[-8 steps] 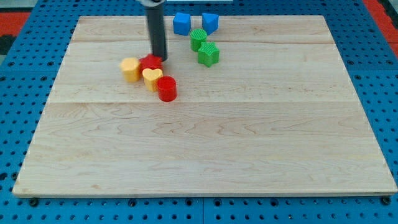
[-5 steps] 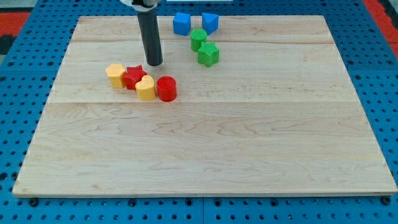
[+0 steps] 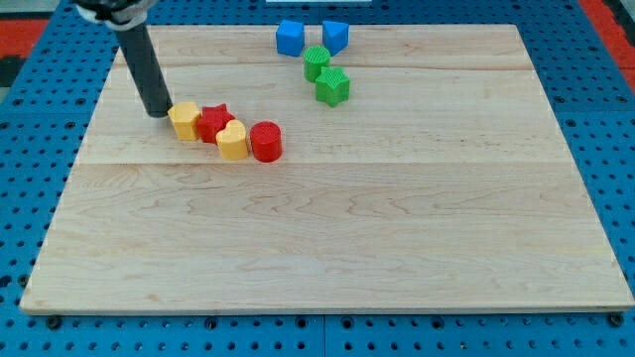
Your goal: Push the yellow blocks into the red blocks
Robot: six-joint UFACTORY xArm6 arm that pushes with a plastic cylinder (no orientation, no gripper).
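Observation:
Four blocks sit in a touching row on the wooden board (image 3: 327, 248), left of centre. From the view's left they are a yellow hexagonal block (image 3: 184, 120), a red star block (image 3: 212, 123), a yellow heart block (image 3: 233, 141) and a red cylinder (image 3: 265, 142). My tip (image 3: 158, 112) stands just to the left of the yellow hexagonal block, at or very near its edge. The dark rod rises from it toward the view's top left.
Near the view's top edge stand a blue block (image 3: 290, 37) and a second blue block (image 3: 335, 36). Below them are a green block (image 3: 317, 61) and a green ridged block (image 3: 332, 85).
My tip has moved from above the red star to the left of the yellow hexagonal block. Earlier, the yellow hexagon, star and heart slid left and down; in the last half second they stayed still.

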